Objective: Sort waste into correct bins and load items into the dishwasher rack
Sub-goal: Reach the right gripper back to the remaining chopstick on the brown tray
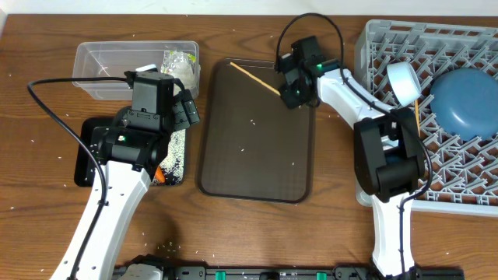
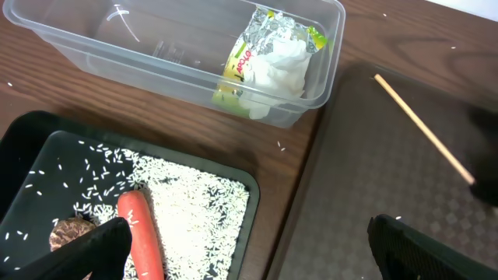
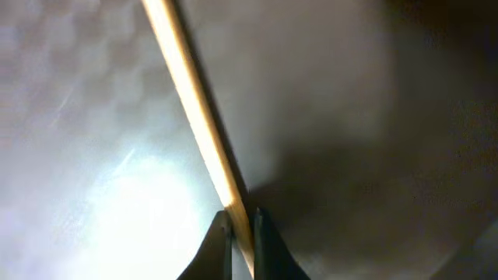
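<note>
Chopstick (image 1: pixel 253 78) pinched at one end by right gripper (image 1: pixel 289 95), over brown serving tray (image 1: pixel 257 155).

We see the stick's long axis run diagonally in the overhead view: free end points up-left twd the clear tub (image 1: pixel 101 66), held end down-right. In the wrist view the jaws are clamped on it; we can't tell if it touches the tray. Left gripper (image 1: pixel 185 113) hangs spread wide w/ nothing in it, betw. tub & black tray (image 1: pixel 85 167). Tub holds wrapper (image 2: pixel 249 58) & tissue (image 2: pixel 280 66); black tray has rice (image 2: pixel 194 202), carrot (image 2: pixel 140 229), brown lump (image 2: pixel 68 231). Rack (image 1: pixel 467 179) at far right carries dark blue bowl (image 1: pixel 467 101) & pale cup (image 1: pixel 403 82).
</note>
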Tool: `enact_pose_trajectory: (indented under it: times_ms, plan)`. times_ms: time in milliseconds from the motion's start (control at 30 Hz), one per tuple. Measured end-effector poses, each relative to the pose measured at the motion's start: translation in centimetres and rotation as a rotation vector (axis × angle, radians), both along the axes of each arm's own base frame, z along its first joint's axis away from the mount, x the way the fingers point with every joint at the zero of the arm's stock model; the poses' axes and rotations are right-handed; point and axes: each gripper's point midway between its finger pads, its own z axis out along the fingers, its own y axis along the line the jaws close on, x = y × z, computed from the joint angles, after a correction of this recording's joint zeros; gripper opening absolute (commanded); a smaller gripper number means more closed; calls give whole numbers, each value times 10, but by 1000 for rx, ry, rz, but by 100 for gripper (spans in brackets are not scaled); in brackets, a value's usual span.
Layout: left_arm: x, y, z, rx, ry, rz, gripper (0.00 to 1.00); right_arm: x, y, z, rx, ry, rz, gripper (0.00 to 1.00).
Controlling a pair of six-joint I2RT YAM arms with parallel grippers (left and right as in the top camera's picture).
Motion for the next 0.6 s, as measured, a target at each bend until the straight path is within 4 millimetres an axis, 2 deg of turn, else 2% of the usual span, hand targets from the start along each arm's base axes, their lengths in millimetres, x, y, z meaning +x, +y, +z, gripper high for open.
enact_pose_trajectory:
  times_ms: [200,600]
  plan:
    - [0,0,0,0,0,0,98,-21,-2,-1,-27,81,12,1]
    - [0,0,0,0,0,0,98,-38,-10,7,-42,143,-41,1]
